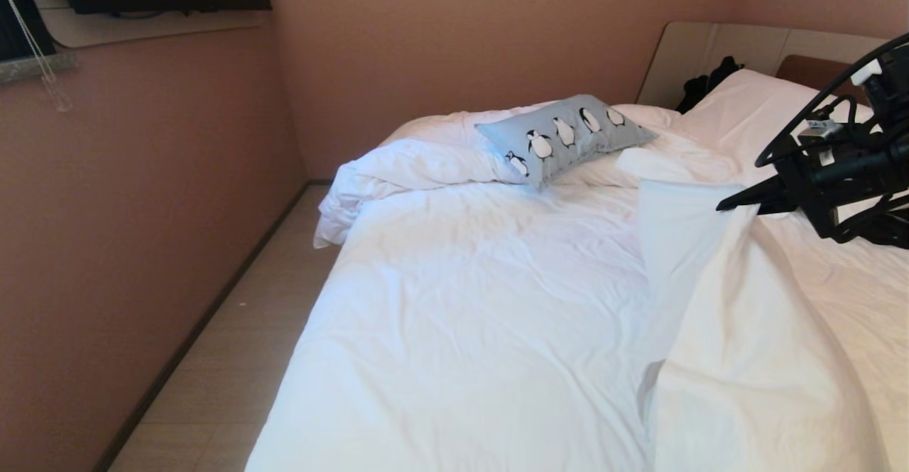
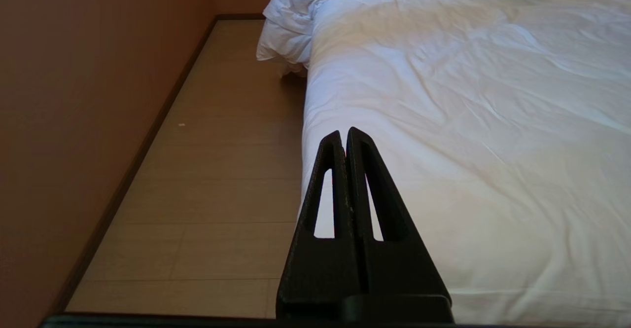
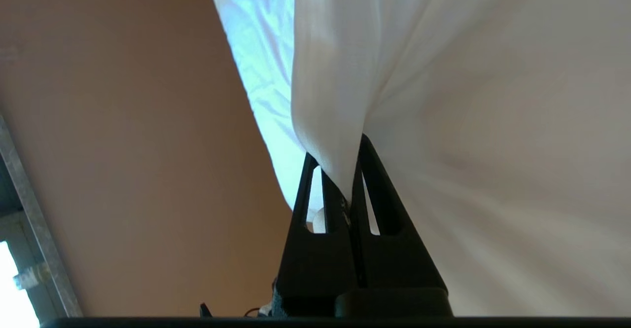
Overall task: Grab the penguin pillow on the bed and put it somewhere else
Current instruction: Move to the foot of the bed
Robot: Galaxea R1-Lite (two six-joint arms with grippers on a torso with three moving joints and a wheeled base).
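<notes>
Your bed (image 1: 483,302) carries a rumpled white duvet (image 1: 746,358), lifted in a fold at about 3 o'clock in the head view. At 12 o'clock the penguin pillow (image 1: 564,137) lies on bunched bedding, white pillows (image 1: 753,103) at 2 o'clock before the headboard (image 1: 710,50).

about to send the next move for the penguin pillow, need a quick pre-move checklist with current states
1. Penguin pillow located, lying near the head of the bed: ok.
2. Right pincer free to grasp: not ok, shut on a fold of the white duvet.
3. Left pincer empty: ok, shut on nothing, beside the bed edge.
4. Pillow unobstructed on top: ok.
5. Duvet lying flat: not ok, lifted at the right pincer.
</notes>
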